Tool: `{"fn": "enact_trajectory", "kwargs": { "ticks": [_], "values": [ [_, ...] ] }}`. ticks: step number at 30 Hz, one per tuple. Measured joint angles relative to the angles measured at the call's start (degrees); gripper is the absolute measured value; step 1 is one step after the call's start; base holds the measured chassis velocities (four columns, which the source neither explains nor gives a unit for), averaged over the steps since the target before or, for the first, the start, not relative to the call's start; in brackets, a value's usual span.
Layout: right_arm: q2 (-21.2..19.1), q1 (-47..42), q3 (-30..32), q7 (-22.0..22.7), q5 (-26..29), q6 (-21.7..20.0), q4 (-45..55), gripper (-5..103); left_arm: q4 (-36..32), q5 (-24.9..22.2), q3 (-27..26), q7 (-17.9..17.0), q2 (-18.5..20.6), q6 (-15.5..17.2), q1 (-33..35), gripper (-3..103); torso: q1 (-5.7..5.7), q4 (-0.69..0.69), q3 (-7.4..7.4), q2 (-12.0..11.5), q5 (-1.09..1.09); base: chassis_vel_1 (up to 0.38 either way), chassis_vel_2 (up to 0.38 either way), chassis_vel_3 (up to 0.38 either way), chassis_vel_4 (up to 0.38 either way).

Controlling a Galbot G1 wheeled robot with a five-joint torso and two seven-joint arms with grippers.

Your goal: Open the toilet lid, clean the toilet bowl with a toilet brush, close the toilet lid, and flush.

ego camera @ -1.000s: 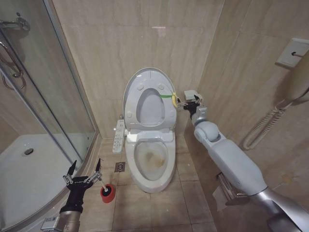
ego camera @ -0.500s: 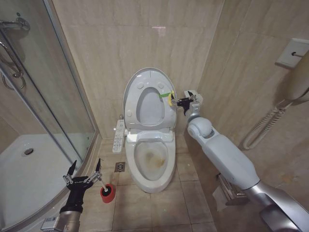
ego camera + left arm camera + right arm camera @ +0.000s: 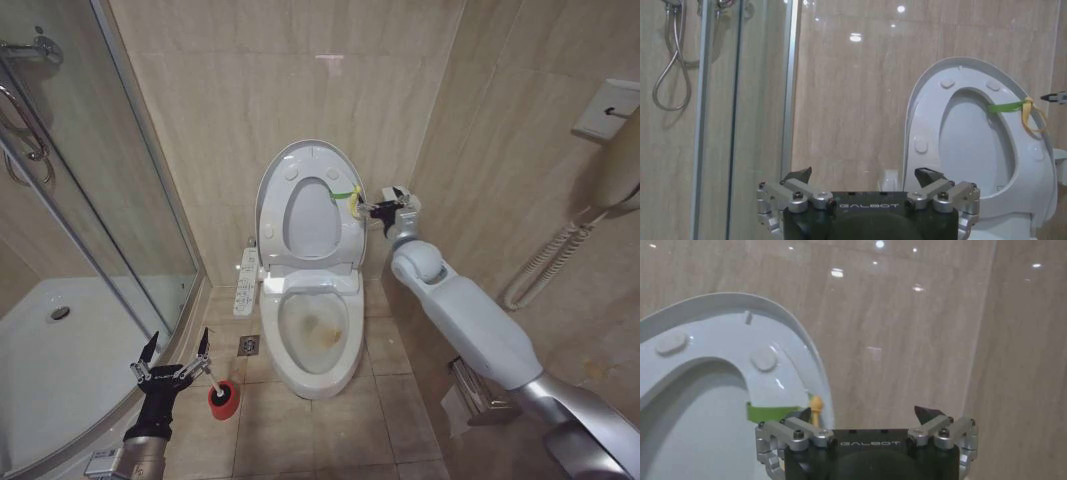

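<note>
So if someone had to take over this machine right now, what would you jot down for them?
Right gripper: open, up beside the yellow-green strap on the raised toilet lid.
Left gripper: open, low by the shower, just above the toilet brush standing in its red holder on the floor.
Done: lid is open.
Left: pick up the brush, scrub the stained toilet bowl, close the lid, flush.

A glass shower enclosure (image 3: 70, 200) with a white shower tray (image 3: 60, 370) stands on one side. A floor drain (image 3: 248, 345) sits in the tiled floor (image 3: 320, 430). A wall-mounted handset with coiled cord (image 3: 560, 255) hangs opposite. A shower hose (image 3: 670, 65) hangs behind the glass.
</note>
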Motion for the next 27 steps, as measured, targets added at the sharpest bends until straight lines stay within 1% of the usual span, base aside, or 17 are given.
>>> {"fn": "enact_trajectory", "kwargs": {
  "ticks": [5,8,9,10,13,14,18,19,21,22,26,27],
  "values": [
    [-1.47,-1.96,2.31,-0.13,0.98,0.09,1.62,100,0.00,0.00,0.00,0.00,0.00,0.00,0.00,100,0.00,0.01,0.00,0.00,0.00,0.000,0.000,0.000,0.000],
    [-3.17,-4.96,5.20,0.28,2.30,-0.02,3.64,100,0.00,0.00,0.00,0.00,0.00,0.00,0.00,100,0.00,0.03,0.00,0.00,0.00,0.000,0.000,0.000,0.000],
    [-3.66,-6.18,6.31,0.43,2.58,-0.09,4.26,100,0.00,0.00,0.00,0.00,0.00,0.00,0.00,100,0.00,0.02,0.00,0.00,0.01,0.000,0.000,0.000,0.000],
    [-3.66,-6.18,6.31,0.43,2.58,-0.09,4.26,100,0.00,0.00,0.00,0.00,0.00,0.00,0.00,100,0.00,0.02,0.00,0.00,0.01,0.000,0.000,0.000,0.000],
    [-5.37,-10.81,10.34,1.05,3.12,-0.43,6.88,100,0.00,0.00,0.00,0.00,0.00,0.00,0.00,100,0.00,0.01,0.00,0.00,0.01,0.000,0.000,0.000,0.000],
    [-5.37,-10.81,10.34,1.05,3.12,-0.43,6.88,100,0.00,0.00,0.00,0.00,0.00,0.00,0.00,100,0.00,0.01,0.00,0.00,0.01,0.000,0.000,0.000,0.000],
    [-6.76,-17.16,13.87,2.05,3.17,-0.54,10.25,100,0.00,0.00,0.00,0.00,0.00,0.00,0.00,100,0.00,0.01,-0.01,0.00,0.00,0.000,0.000,0.000,0.000],
    [-6.76,-17.16,13.87,2.05,3.17,-0.54,10.25,100,0.00,0.00,0.00,0.00,0.00,0.00,0.00,100,0.00,0.01,-0.01,0.00,0.00,0.000,0.000,0.000,0.000],
    [-6.86,-20.72,15.07,2.48,2.96,-0.42,12.23,100,0.00,0.00,0.00,0.00,0.00,0.00,0.00,100,0.00,0.02,0.00,0.00,0.00,0.000,0.000,0.000,0.000],
    [-6.86,-20.72,15.07,2.48,2.96,-0.42,12.23,100,0.00,0.00,0.00,0.00,0.00,0.00,0.00,100,0.00,0.02,0.00,0.00,0.00,0.000,0.000,0.000,0.000],
    [-6.27,-26.63,16.17,3.16,2.28,-0.15,16.13,100,0.00,0.00,0.00,0.00,0.00,0.00,0.00,100,0.00,0.02,-0.01,0.00,-0.01,0.000,0.000,0.000,0.000],
    [-6.27,-26.63,16.17,3.16,2.28,-0.15,16.13,100,0.00,0.00,0.00,0.00,0.00,0.00,0.00,100,0.00,0.02,-0.01,0.00,-0.01,0.000,0.000,0.000,0.000]
  ]
}}
